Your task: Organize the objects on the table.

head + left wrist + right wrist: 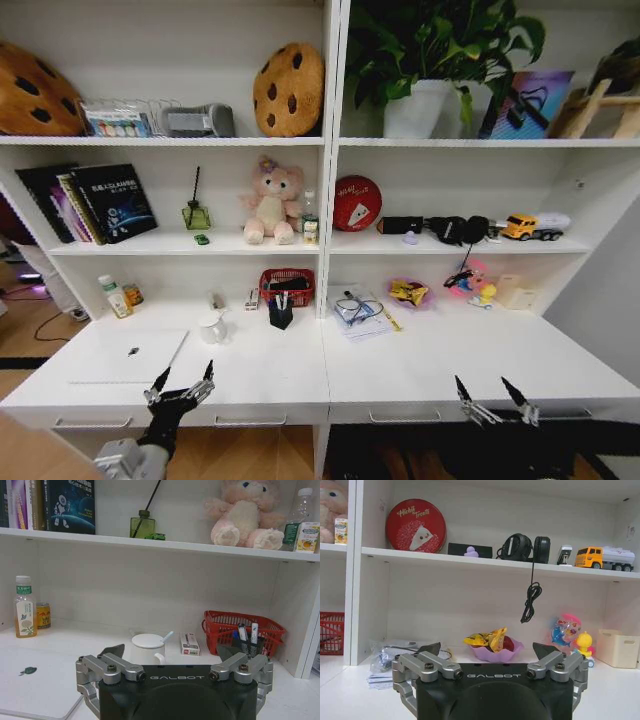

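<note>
The white table [400,375] runs under the shelves. On its left lies a silver laptop [130,352], with a white lidded mug [213,327] and a black pen cup [281,312] holding pens [254,631] beside it. A tiny green toy car [155,536] and a clear water bottle [300,505] stand on the shelf above. My left gripper [182,382] hovers open at the front edge by the laptop, facing the mug [147,647]. My right gripper [492,397] is open over the right front edge, facing a pink bowl [492,653] with a yellow wrapper [487,639].
A red basket [287,285] sits behind the pen cup, and a tea bottle [113,297] and can [133,295] stand at the back left. Papers with a cable [357,308], small toys [470,280] and a beige box [517,292] line the back right.
</note>
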You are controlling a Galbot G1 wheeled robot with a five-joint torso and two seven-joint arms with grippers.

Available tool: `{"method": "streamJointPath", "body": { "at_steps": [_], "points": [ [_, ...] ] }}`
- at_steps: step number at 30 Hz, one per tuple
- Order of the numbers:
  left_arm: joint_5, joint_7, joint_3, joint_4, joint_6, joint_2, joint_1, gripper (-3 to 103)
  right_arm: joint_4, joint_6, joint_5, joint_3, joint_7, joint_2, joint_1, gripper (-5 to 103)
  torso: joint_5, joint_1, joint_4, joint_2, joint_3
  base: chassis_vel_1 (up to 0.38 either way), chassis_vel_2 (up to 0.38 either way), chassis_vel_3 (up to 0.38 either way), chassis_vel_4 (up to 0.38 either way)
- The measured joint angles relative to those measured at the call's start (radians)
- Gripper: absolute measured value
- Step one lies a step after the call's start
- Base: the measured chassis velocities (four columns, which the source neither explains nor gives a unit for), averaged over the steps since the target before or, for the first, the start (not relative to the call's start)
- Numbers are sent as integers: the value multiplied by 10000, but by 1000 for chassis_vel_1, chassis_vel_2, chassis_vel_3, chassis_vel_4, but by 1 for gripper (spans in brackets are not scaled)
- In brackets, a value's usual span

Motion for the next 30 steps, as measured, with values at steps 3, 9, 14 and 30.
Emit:
{"method": "streamJointPath", "body": {
  "at_steps": [3, 9, 14, 30],
  "points": [
    [0, 0, 0, 0, 0, 0, 0, 100, -4, -4, 2, -2, 0, -1, 5, 100, -2, 0, 0, 0, 0, 108, 89, -135, -105],
    [0, 0, -1, 1, 0, 0, 0, 100, -9, -12, 6, -9, 1, -3, 14, 100, -3, 1, 1, 0, 0, 185, 194, -188, -171],
    [0, -1, -3, 0, -1, 0, 0, 100, -12, -16, 9, -9, 1, -3, 15, 100, -2, 1, -1, 0, 0, 240, 253, -247, -227],
    [0, -2, -6, -1, -2, 1, 0, 100, -17, -20, 10, -15, -1, 0, 16, 100, -25, 2, 0, 1, 0, 311, 316, -334, -312]
  ]
}}
